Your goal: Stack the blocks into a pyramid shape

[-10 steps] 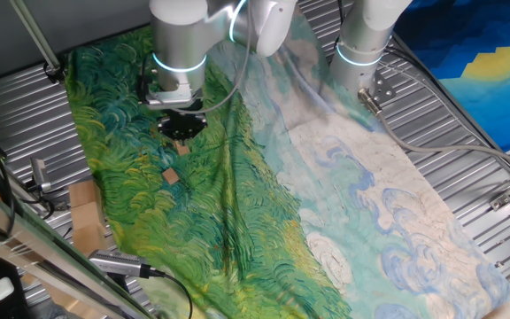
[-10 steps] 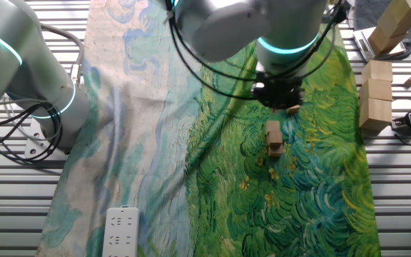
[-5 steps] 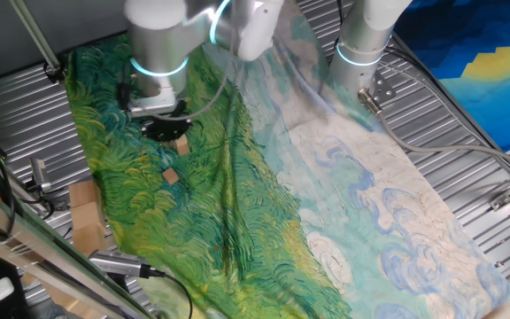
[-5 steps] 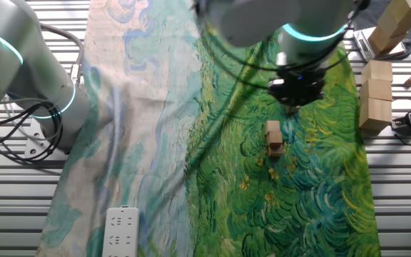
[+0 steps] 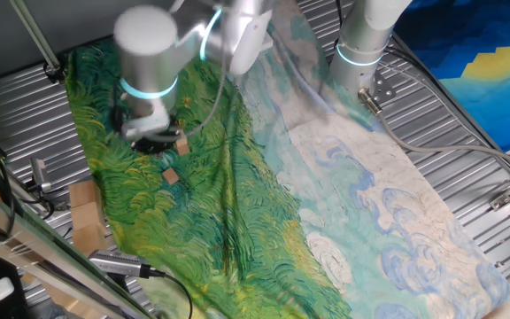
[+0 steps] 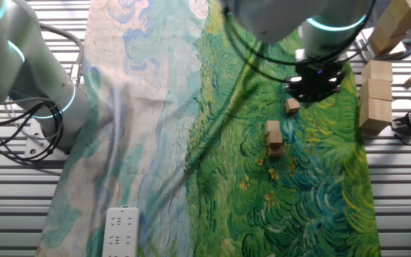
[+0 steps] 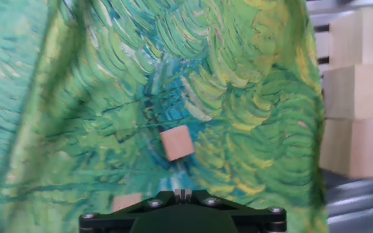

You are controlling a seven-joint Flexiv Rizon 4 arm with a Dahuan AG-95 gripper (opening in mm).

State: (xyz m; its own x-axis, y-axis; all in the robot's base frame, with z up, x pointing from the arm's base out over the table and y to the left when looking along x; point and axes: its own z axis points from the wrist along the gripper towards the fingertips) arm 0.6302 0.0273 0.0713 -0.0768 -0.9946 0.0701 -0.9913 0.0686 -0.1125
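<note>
The gripper (image 6: 317, 90) hangs low over the green cloth (image 6: 312, 185), just past a single block (image 6: 292, 106) and apart from it. It is empty. Its fingers are blurred in one fixed view, but they are pressed together. The hand view centres that lone block (image 7: 177, 143), which lies flat on the cloth with clear space around it. That probably makes it the next one to pick.

A little farther on are two more blocks (image 6: 275, 138), touching each other. I cannot tell whether they are stacked or side by side. They look like the start of the pyramid, so the lone block likely belongs beside or on them.

Larger wooden pieces (image 6: 377, 93) stand piled at the cloth's edge, out of the way. A second arm (image 6: 27, 64) stands idle at the far side.
</note>
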